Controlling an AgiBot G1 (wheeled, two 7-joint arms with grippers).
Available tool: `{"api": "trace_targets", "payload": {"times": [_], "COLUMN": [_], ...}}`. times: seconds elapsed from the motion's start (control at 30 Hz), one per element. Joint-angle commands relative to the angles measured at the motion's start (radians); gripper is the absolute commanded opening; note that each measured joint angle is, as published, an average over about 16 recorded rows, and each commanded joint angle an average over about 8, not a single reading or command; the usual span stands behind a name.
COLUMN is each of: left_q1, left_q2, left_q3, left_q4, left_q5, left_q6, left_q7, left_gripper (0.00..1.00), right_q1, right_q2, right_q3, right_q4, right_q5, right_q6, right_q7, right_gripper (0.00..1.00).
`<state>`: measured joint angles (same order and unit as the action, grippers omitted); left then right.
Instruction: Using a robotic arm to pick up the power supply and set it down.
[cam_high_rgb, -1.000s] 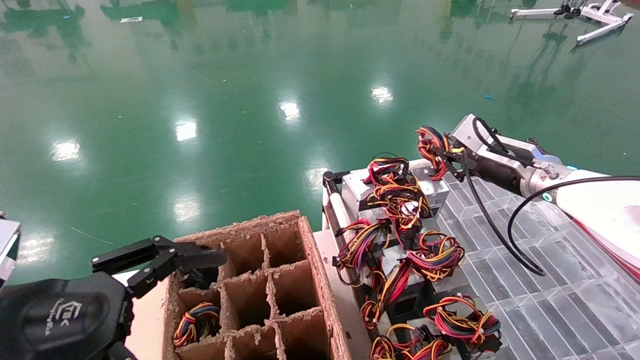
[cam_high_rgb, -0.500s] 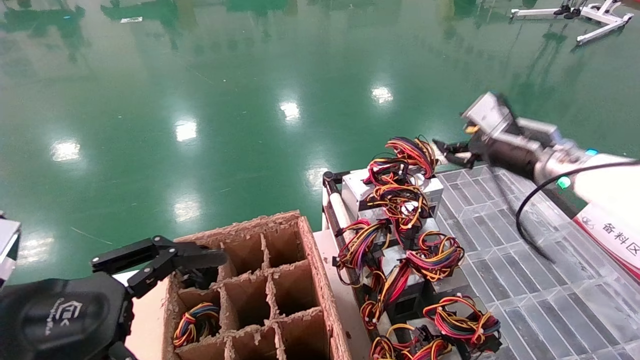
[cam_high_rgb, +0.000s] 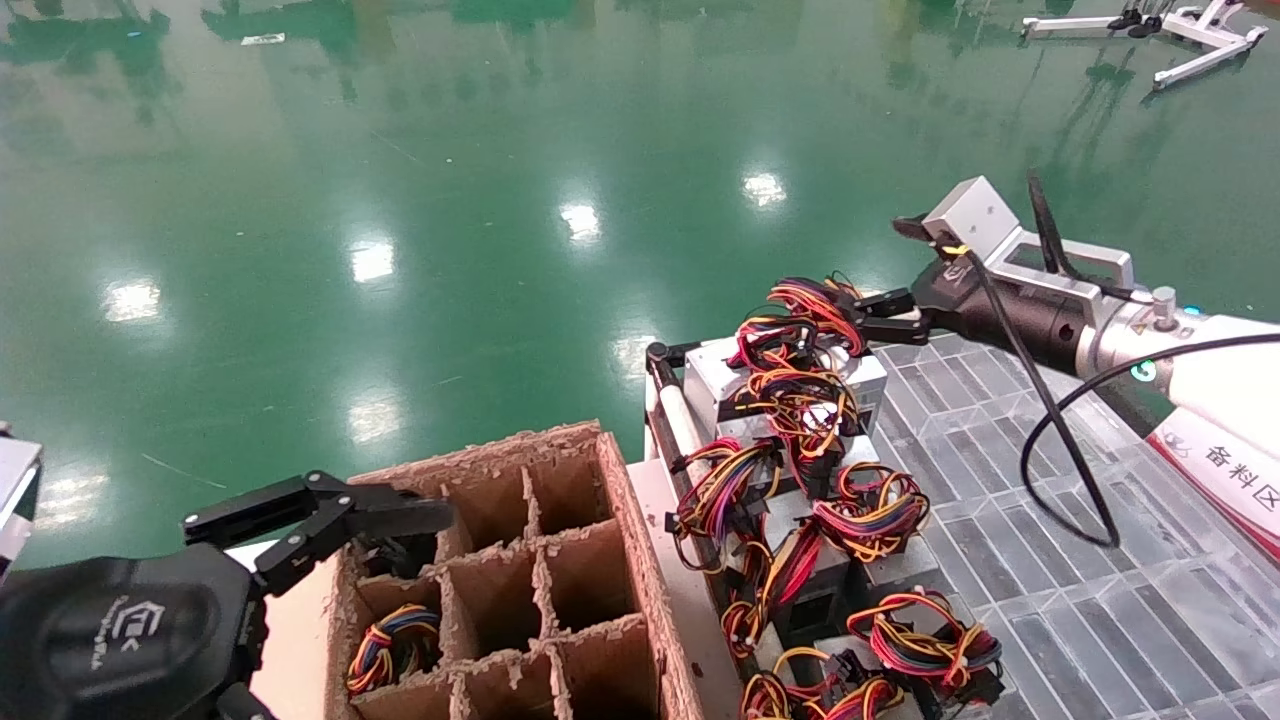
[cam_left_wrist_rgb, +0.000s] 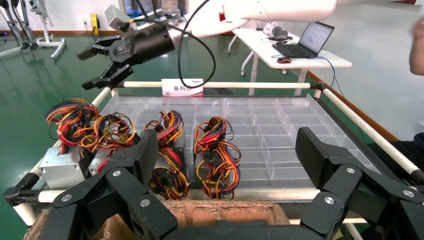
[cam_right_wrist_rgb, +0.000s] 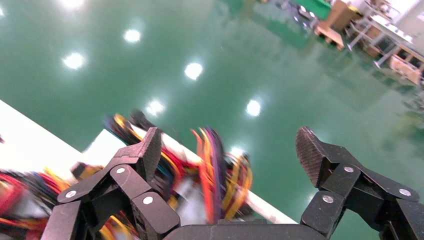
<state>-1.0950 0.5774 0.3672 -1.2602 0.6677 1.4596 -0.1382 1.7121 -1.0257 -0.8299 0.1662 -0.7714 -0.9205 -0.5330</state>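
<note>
The power supply is a silver box at the far end of a row on the clear tray, its wire bundle lying on top. The robotic arm, my right one, reaches in from the right. Its gripper is open, and the lower finger is right beside the bundle. The left wrist view shows that gripper open above the tray's far corner, over the box. In the right wrist view the gripper is open with blurred wires beyond it. My left gripper hangs open over the cardboard box.
A divided cardboard box stands at front centre, with one wire bundle in a cell. Several more wired units fill the tray's left side. The clear compartment tray has a white rail. A table with a laptop stands behind.
My right gripper has let go of the wire bundle, which dropped leftward onto the silver box. The gripper rose, turned and now sits open beside the bundle. The left arm has not moved.
</note>
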Motion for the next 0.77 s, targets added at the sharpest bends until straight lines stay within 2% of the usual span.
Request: {"api": "trace_targets", "payload": {"times": [0.03,0.67,0.77], "left_q1": [0.0,0.0,0.0], "left_q2": [0.0,0.0,0.0], "left_q3": [0.0,0.0,0.0], "left_q4": [0.0,0.0,0.0], "left_q5": [0.0,0.0,0.0], "left_q6": [0.0,0.0,0.0], "left_q7": [0.0,0.0,0.0], "left_gripper": [1.0,1.0,1.0], "right_q1": [-0.024,-0.257,-0.275], "right_q2": [0.016,0.167,0.179], "right_q3": [0.021,0.221,0.237], "right_q4": [0.043,0.45,0.482], "right_q5": [0.002,0.016,0.018], "right_q6": [-0.022,-0.231,-0.248], "right_q7": [0.027,0.29,0.311], "right_gripper": [1.0,1.0,1.0]}}
